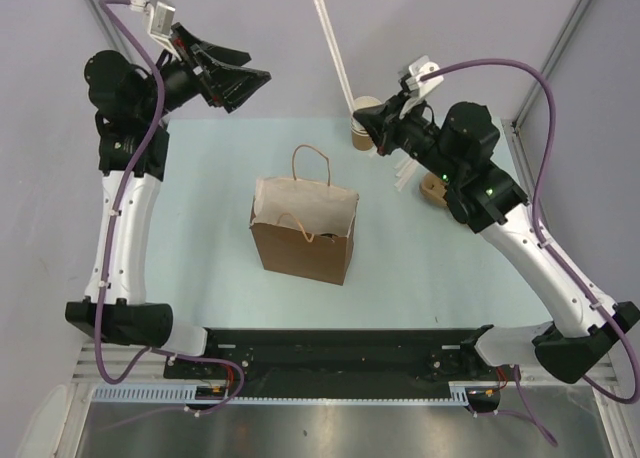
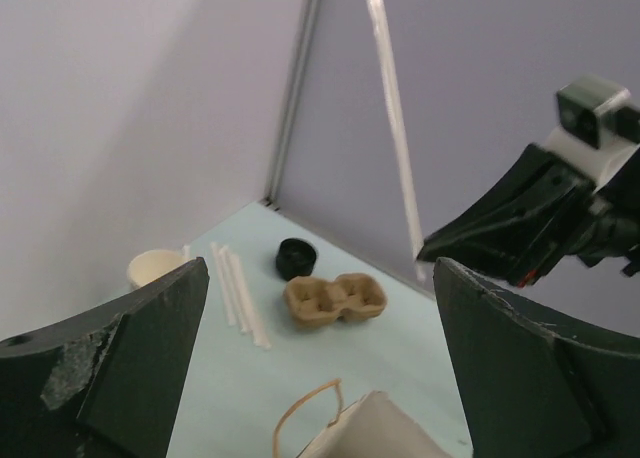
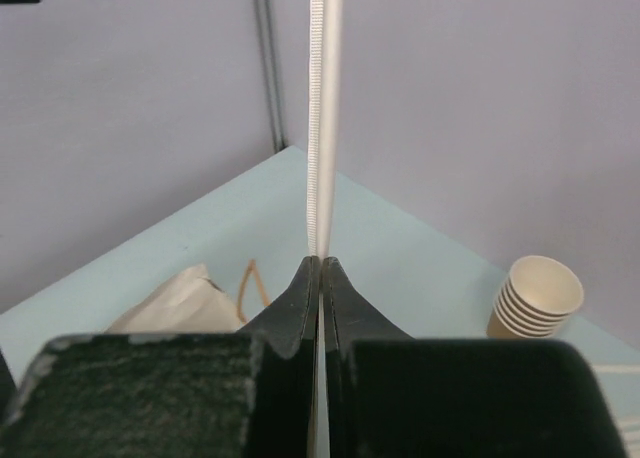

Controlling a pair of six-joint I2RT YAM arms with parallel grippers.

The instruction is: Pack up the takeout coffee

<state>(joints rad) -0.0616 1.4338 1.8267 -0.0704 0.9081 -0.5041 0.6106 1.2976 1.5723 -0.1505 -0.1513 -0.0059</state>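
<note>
Pale-blue tabletop (image 1: 200,228), plain lilac-grey walls (image 1: 470,28).

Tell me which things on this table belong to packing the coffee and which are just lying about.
For the job: black-lidded coffee (only the lid shows clearly), paper bag, long straw pinched in the right claw.
Lying about: stack of cups, loose straws, cup tray (might be wanted later).

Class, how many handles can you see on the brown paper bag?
2. One handle loops out beyond the paper bag's far rim; the other falls inward over the open mouth from the near rim. None seems hidden.
</note>
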